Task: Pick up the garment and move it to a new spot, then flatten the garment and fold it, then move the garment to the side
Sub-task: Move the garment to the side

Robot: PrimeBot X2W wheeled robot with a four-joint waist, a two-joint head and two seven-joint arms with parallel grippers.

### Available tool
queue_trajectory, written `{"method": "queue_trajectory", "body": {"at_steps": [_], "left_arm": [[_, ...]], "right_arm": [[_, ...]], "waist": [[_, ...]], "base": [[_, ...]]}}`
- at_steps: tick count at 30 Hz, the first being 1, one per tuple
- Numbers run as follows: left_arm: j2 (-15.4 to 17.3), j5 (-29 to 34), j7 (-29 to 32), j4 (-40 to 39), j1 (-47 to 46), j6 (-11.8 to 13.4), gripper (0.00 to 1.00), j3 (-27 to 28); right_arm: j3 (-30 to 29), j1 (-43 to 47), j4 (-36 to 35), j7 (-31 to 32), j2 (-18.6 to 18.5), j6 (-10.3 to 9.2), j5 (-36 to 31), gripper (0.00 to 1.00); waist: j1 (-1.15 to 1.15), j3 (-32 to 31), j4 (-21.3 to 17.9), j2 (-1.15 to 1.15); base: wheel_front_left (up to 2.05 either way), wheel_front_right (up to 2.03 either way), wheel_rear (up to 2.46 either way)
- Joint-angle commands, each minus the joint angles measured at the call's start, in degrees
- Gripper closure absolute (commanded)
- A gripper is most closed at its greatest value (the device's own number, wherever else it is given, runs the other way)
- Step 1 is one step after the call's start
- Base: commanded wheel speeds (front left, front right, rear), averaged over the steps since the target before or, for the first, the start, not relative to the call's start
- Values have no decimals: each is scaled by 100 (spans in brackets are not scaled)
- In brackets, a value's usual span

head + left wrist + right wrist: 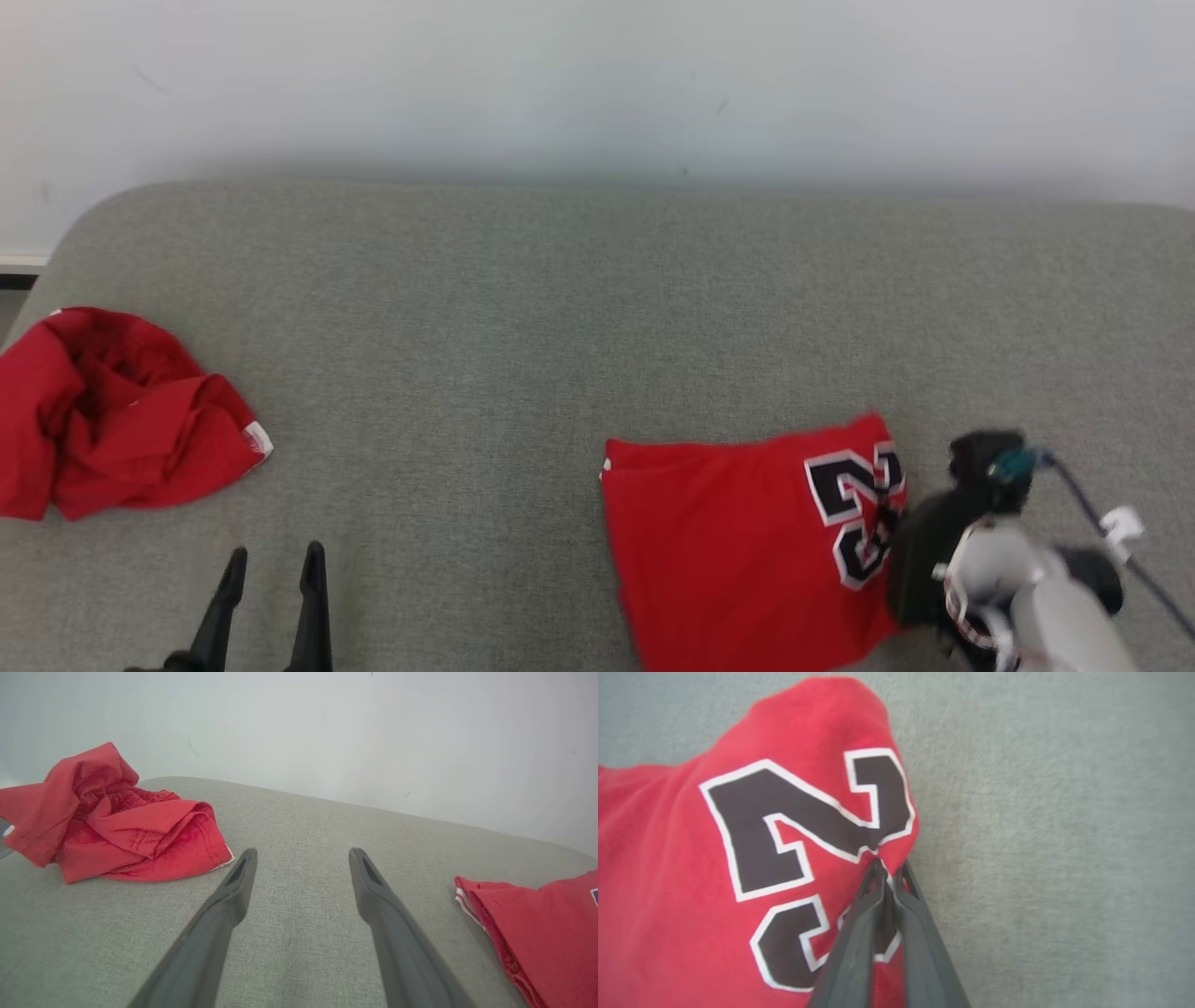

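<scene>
The garment [747,551], a red jersey with black and white numerals, lies folded on the grey cushion at the lower right. My right gripper [887,518] is at its right edge, and the right wrist view has that gripper [889,868] shut on the garment [691,882], pinching the edge beside the numeral "2". My left gripper [275,560] stands open at the lower left with nothing between its fingers; the left wrist view has the same gripper [301,854] over bare cushion, with the garment [546,933] off to its right.
A second red garment [112,415] lies crumpled at the cushion's left edge, also in the left wrist view [117,821]. The grey cushion [523,327] stretches wide and bare between the two; a pale wall rises behind it.
</scene>
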Motion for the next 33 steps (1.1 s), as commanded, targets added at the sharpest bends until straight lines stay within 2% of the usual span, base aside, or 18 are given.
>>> {"method": "queue_trajectory", "body": {"at_steps": [1, 6, 15, 21, 26, 30, 31, 32, 33], "left_arm": [[41, 72, -18, -53, -105, 8, 0, 22], [128, 68, -18, -280, -313, 8, 0, -20], [336, 54, -18, -714, -628, 10, 0, -87], [480, 57, -18, -908, -724, 10, 0, -166], [542, 74, -18, -923, -799, 10, 0, -238], [543, 53, -18, -860, -855, 10, 0, -287], [548, 49, -18, -839, -873, 10, 0, -318], [552, 55, -18, -822, -894, 10, 0, -323], [547, 56, -18, -810, -916, 10, 0, -328]], "right_arm": [[-21, -173, -7, -61, -109, 15, -8, 100], [-348, -969, 441, -206, -742, 10, -136, 100], [-1680, -1825, 1228, -866, -2029, 10, -780, 100], [-2307, -2222, 1618, -1679, -2507, 10, -1268, 100], [-2543, -2433, 1845, -2212, -2629, 10, -1690, 100], [-2511, -2573, 2013, -2542, -2699, 10, -1903, 98], [-2501, -2598, 2061, -2596, -2712, 10, -1940, 74], [-2505, -2638, 2125, -2639, -2707, 10, -1974, 0], [-2504, -2668, 2152, -2720, -2695, 10, -2016, 0]], "waist": [[-1, 123, -123, 0], [-1, 510, -306, 0], [-1, 1206, -461, 0], [-1, 1495, -494, 0], [-1, 1611, -501, 0], [-1, 1662, -509, 0], [-1, 1674, -509, 0], [-1, 1685, -512, 0], [-1, 1694, -513, 0]], "base": [[0, 0, 0], [0, 0, 0], [0, 0, 0], [0, 0, 0], [0, 0, 0], [0, 0, 0], [0, 0, 0], [0, 0, 0], [0, 0, 0]]}}
